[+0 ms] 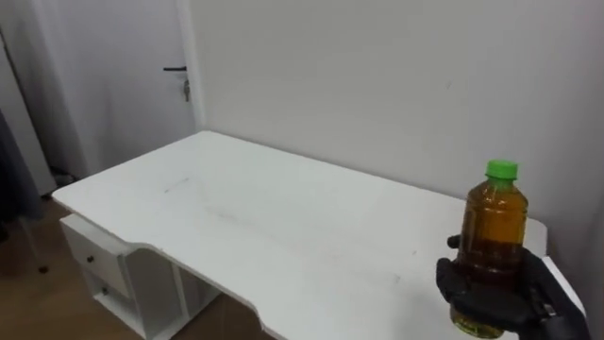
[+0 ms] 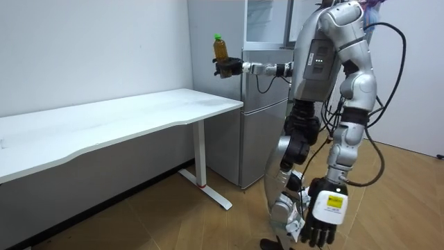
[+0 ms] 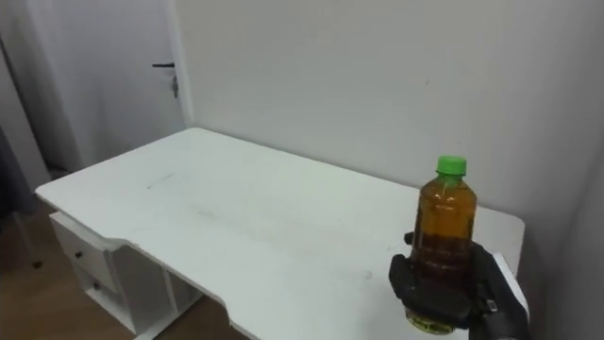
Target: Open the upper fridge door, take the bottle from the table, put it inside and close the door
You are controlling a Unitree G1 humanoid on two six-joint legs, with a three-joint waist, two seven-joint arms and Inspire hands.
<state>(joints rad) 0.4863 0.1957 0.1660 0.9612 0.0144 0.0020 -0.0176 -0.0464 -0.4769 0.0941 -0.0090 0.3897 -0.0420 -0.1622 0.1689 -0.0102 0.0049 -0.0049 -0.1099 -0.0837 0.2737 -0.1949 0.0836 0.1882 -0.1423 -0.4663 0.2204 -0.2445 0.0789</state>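
An amber bottle (image 1: 493, 236) with a green cap is held upright, my right hand (image 1: 491, 295) shut round its lower half, above the right end of the white table (image 1: 283, 217). In the room view the bottle (image 2: 220, 47) is at the end of my outstretched right arm, the hand (image 2: 227, 67) dark beneath it, just beyond the table's end (image 2: 215, 104). The silver fridge (image 2: 263, 111) stands right behind that arm, its upper part (image 2: 267, 21) at the top edge. My left hand (image 2: 325, 217) hangs open by my side.
I stand on the wooden floor beside the fridge, facing the table and the white wall. A drawer unit (image 1: 99, 264) sits under the table's far left end. A closed door (image 1: 113, 85) with a dark handle is beyond it.
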